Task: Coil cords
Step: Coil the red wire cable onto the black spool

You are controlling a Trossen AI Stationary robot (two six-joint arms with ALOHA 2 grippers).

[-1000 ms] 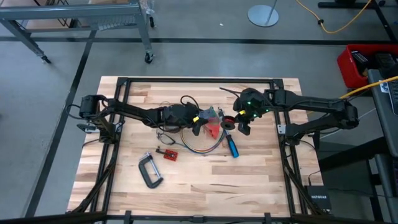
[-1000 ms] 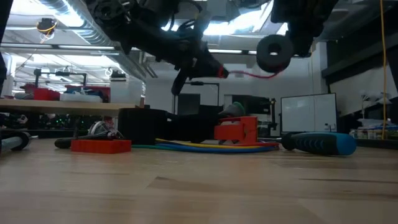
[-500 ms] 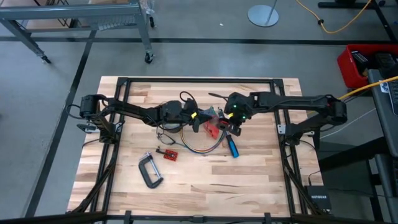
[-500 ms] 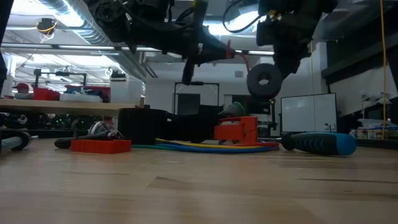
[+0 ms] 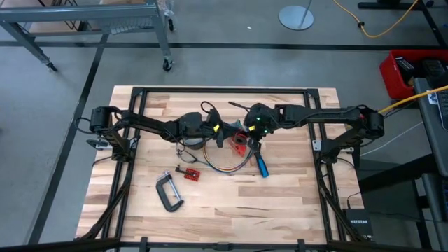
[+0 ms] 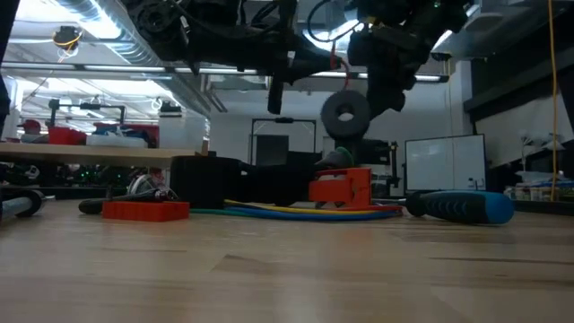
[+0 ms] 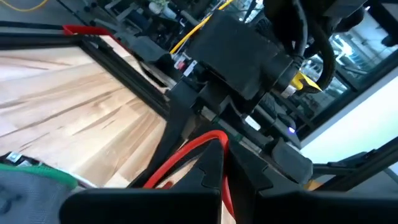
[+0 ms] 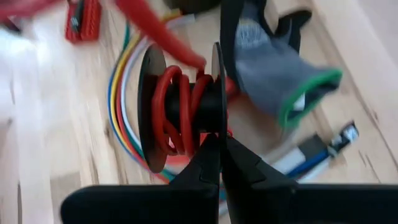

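Right end effector [image 5: 253, 133] is shifting toward the left arm versus a second ago, carrying the spool [image 6: 346, 113] with it; the spool is now hanging over the orange block [image 6: 341, 188] instead of beside the blue-handled screwdriver [image 5: 260, 165].

High view: left end effector [image 5: 219, 133] is sitting just beside the orange block, facing the right one. Multicolour cord [image 5: 222, 166] is lying in a loose loop on the desk [image 5: 294, 196], touching the block's near side. C-clamp [image 5: 168, 192] is well apart from the block.

Low view: spool is hanging clear above the block, red cord [image 6: 334, 63] running from it up to the left arm.

Left wrist view: fingers are pinched narrow on the red cord [image 7: 186, 155].

Right wrist view: fingers are clamped on the spool flange [image 8: 217, 93], red cord [image 8: 177, 106] wound in a few turns; grey glove [image 8: 273, 68] lying behind.

Judgement: winding is under way. Keep the cord taut between the arms, feed it square between the flanges, and stay clear of the block.
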